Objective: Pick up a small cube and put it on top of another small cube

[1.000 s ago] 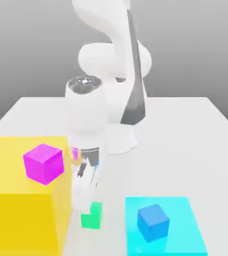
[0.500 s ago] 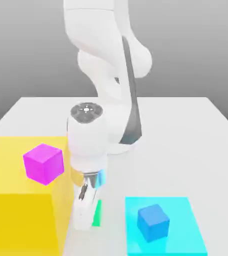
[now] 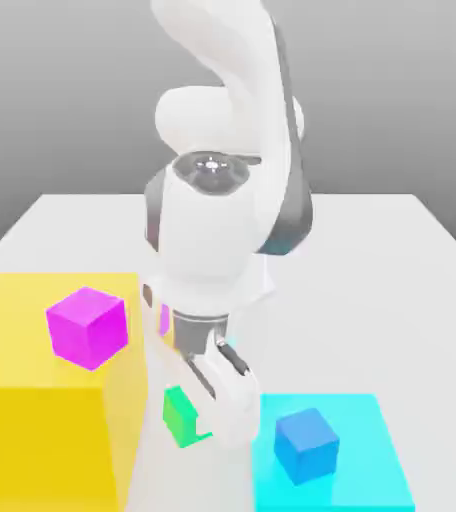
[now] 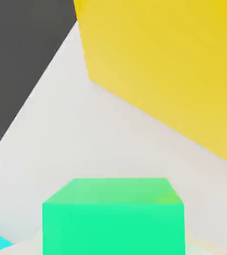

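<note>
The small cube [image 3: 179, 415] is plain green and sits low at the front of the white table, between the yellow block and the cyan pad. My gripper [image 3: 204, 408] reaches down to it from above, its white fingers [image 3: 228, 396] shut on the small cube from the exterior view's right. The cube looks slightly turned in the grip. In the hand view the small cube [image 4: 113, 216] sits close in front of the camera, with the white table behind it.
A large yellow block [image 3: 32, 420] at the exterior view's left carries a magenta cube [image 3: 88, 327]. A flat cyan pad [image 3: 372, 480] at the right carries a blue cube [image 3: 307, 445]. The yellow block [image 4: 175, 64] rises near the hand.
The hand came down over the green cube and its fingers went from open to shut on it. The arm has since swung to the exterior view's right and the cube sits slightly higher.
</note>
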Available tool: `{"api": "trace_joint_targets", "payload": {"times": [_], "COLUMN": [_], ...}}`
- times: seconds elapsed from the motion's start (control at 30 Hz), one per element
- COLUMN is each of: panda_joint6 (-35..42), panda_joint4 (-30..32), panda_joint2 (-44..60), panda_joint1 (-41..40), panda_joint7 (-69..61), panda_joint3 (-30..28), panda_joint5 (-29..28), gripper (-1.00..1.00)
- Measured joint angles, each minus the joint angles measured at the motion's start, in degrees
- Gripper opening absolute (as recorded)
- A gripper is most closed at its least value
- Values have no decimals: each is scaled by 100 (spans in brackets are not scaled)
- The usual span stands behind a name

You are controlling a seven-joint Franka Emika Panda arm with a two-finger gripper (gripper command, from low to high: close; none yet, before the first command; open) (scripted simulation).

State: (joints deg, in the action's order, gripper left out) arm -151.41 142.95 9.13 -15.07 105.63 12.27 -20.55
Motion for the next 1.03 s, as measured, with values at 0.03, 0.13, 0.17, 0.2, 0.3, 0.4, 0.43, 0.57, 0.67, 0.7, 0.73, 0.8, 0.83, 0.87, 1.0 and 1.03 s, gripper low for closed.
{"api": "trace_joint_targets", "payload": {"times": [0.03,0.13,0.17,0.2,0.3,0.4,0.43,0.57,0.67,0.7,0.73,0.8,0.83,0.87,1.0,1.03], "panda_joint6": [113,576,744,905,1531,2055,2204,2811,3284,3374,3390,3091,2875,2649,2649,2649], "panda_joint4": [-137,-628,-799,-971,-1428,-1662,-1711,-1895,-2038,-2036,-1980,-1756,-1621,-1485,-1485,-1485], "panda_joint2": [27,55,56,64,-118,-417,-520,-954,-1300,-1400,-1481,-1411,-1330,-1242,-1242,-1242], "panda_joint1": [41,104,124,153,-57,-588,-784,-1545,-2101,-2238,-2343,-2402,-2406,-2408,-2408,-2408], "panda_joint7": [-256,-1030,-1287,-1558,-1831,-1522,-1363,-659,-78,164,434,630,663,678,678,678], "panda_joint3": [43,112,119,131,-62,-387,-481,-825,-1101,-1178,-1241,-1259,-1260,-1259,-1259,-1259], "panda_joint5": [-151,-533,-644,-777,-676,-183,2,791,1410,1627,1845,2009,2038,2054,2054,2054], "gripper": [-100,-100,-100,-100,-100,-100,-100,-100,-100,-100,-100,-100,-100,100,100,100]}}
